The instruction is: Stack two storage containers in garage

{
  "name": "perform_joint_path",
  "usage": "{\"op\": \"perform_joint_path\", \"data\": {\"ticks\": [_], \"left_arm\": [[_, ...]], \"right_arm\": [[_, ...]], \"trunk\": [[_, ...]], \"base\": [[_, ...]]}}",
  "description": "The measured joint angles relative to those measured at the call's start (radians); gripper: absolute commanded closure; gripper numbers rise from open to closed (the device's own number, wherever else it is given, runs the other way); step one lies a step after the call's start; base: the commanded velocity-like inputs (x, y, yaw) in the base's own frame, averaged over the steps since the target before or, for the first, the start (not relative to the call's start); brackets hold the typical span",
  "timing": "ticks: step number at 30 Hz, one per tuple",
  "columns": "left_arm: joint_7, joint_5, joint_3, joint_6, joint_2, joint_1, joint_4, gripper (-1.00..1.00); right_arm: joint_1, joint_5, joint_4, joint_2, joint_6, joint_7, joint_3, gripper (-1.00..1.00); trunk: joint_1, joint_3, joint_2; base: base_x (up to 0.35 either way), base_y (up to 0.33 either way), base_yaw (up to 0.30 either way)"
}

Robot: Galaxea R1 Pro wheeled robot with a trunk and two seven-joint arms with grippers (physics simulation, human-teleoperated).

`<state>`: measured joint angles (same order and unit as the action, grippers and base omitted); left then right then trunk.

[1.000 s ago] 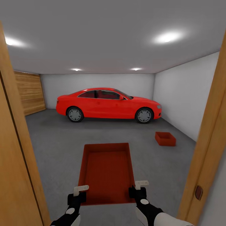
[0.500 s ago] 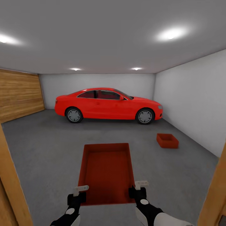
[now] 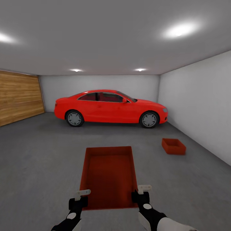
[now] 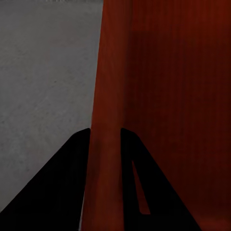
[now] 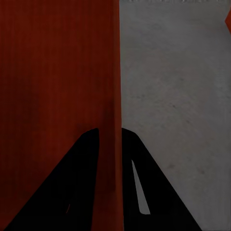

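From the head view, the carried container (image 3: 109, 175) is held out ahead of the robot, the left pincer (image 3: 82, 195) and right pincer (image 3: 142, 189) each pinching a near corner of its rim, while the second container (image 3: 173, 146) sits on the garage floor (image 3: 41, 154) nearer the front end of the red car (image 3: 110, 107), close to the pale side wall (image 3: 199, 99). The step in hand reads as the carry toward that resting bin, so the base should swing toward it and stop with the held bin squarely above it before lowering. In the left wrist view, the dark fingers (image 4: 62, 187) straddle the red wall (image 4: 108, 120), clamped on it with floor beyond. In the right wrist view, the fingers (image 5: 72, 183) likewise clasp the opposite wall (image 5: 113, 96), and a sliver of the other bin (image 5: 228, 19) shows at the edge. Keeping both grips level and lowering both arms together should nest it cleanly.
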<state>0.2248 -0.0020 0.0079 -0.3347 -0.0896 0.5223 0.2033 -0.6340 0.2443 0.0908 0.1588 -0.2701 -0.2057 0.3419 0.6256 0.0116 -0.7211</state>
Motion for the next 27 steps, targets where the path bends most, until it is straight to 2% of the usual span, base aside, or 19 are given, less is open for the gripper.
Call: {"op": "perform_joint_path", "data": {"ticks": [5,6,27], "left_arm": [[-0.001,-0.008,0.006,0.002,0.0,0.0,0.0,1.0],[0.0,-0.003,0.0,0.002,0.0,0.0,-0.001,1.0],[0.0,-0.003,0.0,0.005,0.0,0.0,-0.002,1.0]], "right_arm": [[0.0,0.015,-0.001,0.0,0.0,-0.001,0.013,1.0],[0.0,-0.007,-0.005,0.001,-0.001,0.004,-0.013,1.0],[0.0,-0.008,-0.008,0.001,-0.002,0.004,-0.016,1.0]], "trunk": [[0.0,0.0,0.0],[0.0,0.0,0.0],[0.0,0.0,0.0]], "base": [[0.321,0.0,0.0],[0.321,0.0,0.0],[0.321,0.0,0.0]]}}
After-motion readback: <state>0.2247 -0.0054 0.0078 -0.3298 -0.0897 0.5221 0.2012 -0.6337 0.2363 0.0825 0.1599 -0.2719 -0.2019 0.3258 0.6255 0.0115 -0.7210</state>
